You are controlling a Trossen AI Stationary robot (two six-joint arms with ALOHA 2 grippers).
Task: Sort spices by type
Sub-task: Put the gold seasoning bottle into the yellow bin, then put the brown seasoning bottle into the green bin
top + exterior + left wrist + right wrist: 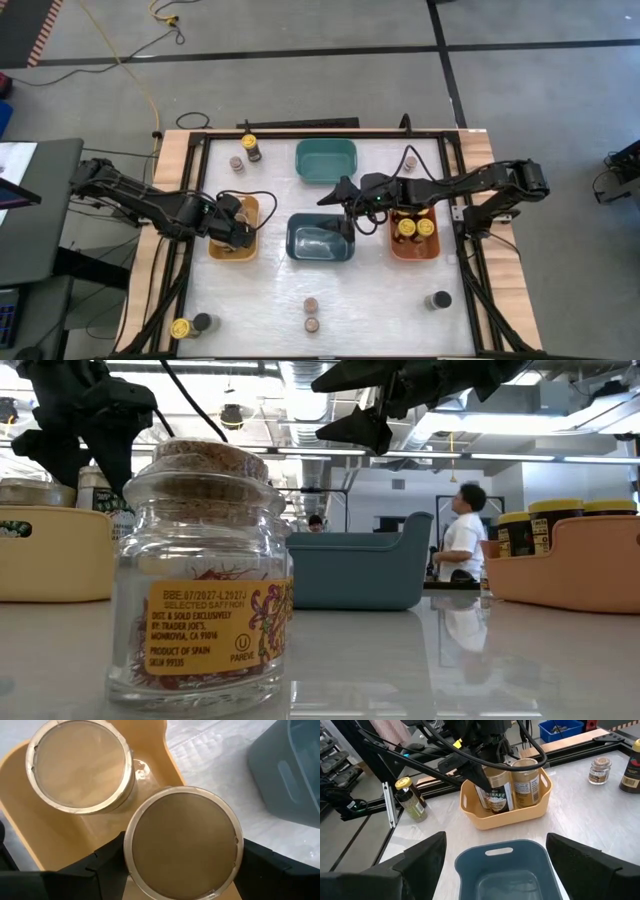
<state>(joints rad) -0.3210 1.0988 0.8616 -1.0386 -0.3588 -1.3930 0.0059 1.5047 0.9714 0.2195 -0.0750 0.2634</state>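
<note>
The left arm reaches in from nine o'clock, its left claw over the rectangular yellow plastic bin, part-open fingers clamped on a wide tan-topped glass spice jar. That jar stands upright, long axis vertical, beside a second tan-topped jar in the same bin. The right arm stretches from three o'clock, its right claw spread wide and empty above the dark-blue plastic bin at the white worktop's centre.

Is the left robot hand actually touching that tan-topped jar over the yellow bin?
Touching. In the left wrist view, the left hand has its dark fingers pressed against both sides of the tan-topped jar.
</note>
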